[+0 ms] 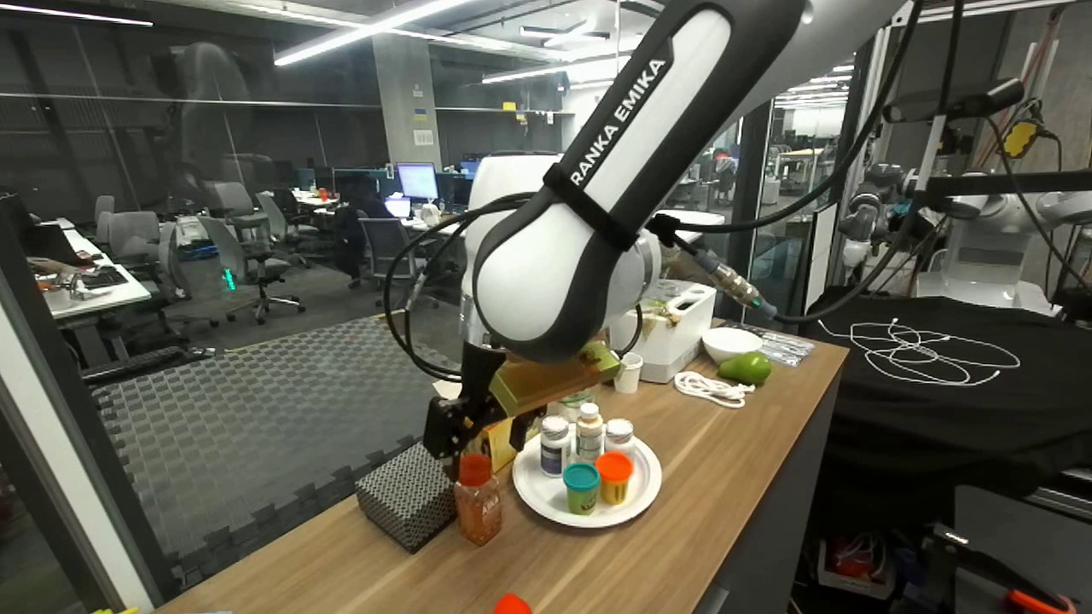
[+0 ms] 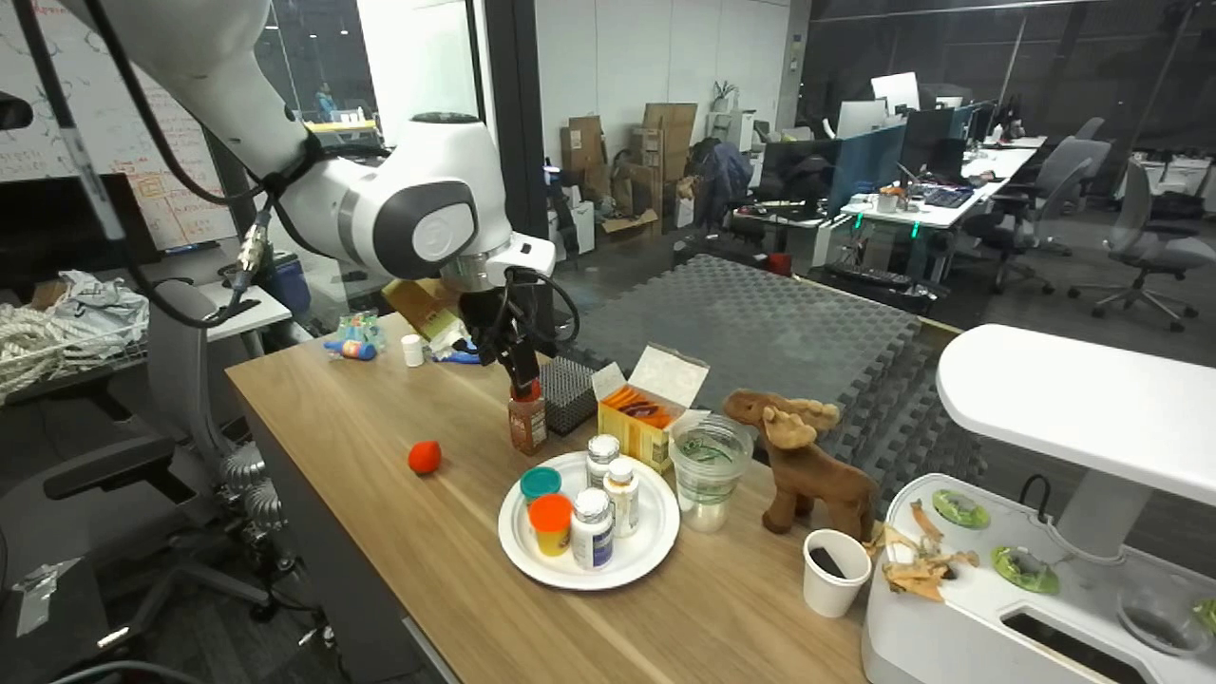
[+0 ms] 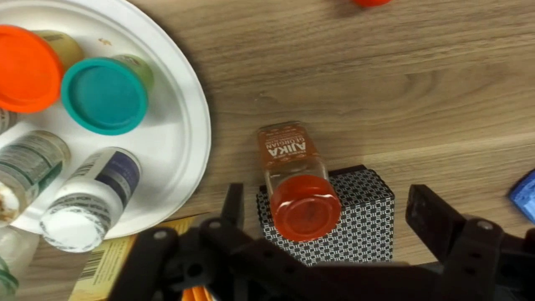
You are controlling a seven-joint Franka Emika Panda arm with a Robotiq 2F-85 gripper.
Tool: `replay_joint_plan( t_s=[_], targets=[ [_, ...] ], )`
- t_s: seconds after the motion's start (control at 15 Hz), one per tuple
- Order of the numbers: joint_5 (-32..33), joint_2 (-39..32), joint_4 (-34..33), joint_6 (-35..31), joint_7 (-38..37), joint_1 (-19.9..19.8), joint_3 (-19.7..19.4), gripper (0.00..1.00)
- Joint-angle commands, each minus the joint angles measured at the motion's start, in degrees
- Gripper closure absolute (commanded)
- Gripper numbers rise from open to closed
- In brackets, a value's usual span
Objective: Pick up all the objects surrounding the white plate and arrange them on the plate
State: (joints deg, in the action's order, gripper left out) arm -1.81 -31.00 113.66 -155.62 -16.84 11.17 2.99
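Observation:
The white plate [image 1: 636, 503] carries three white bottles [image 2: 592, 532], a teal-lidded cup [image 3: 106, 96] and an orange-lidded cup [image 1: 614, 477], all upright. Left of the plate in an exterior view, the red-capped orange bottle [image 1: 479, 507] stands on the table. In the wrist view my gripper [image 3: 324, 200] is open, pointing down over that bottle's red cap [image 3: 307, 209]. The cap shows between the two fingers, closer to the left one, with a gap on each side. How far the fingertips reach down beside it I cannot tell.
A grey patterned block [image 1: 408, 495] sits close behind the red-capped bottle. The open yellow carton [image 2: 638, 435] and a clear plastic cup [image 2: 708, 475] stand behind the plate. A plush moose [image 2: 812, 475] is beside the clear cup. A round red item [image 2: 425, 457] lies near the table's front edge.

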Motion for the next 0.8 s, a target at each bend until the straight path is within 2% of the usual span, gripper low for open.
replay_joint_plan(
  t_s=[0.0, 0.33, 0.67, 0.73],
  targets=[
    [-1.0, -2.1, -4.1, 1.6, 4.4, -1.2, 1.7, 0.00],
    [0.9, -5.4, -7.1, 1.7, 7.8, -0.4, 1.3, 0.00],
    [4.6, -8.1, -9.3, 1.5, 7.2, 1.8, -1.6, 0.00],
    [5.1, -8.5, -9.5, 1.5, 7.2, 2.0, -1.9, 0.06]
  ],
)
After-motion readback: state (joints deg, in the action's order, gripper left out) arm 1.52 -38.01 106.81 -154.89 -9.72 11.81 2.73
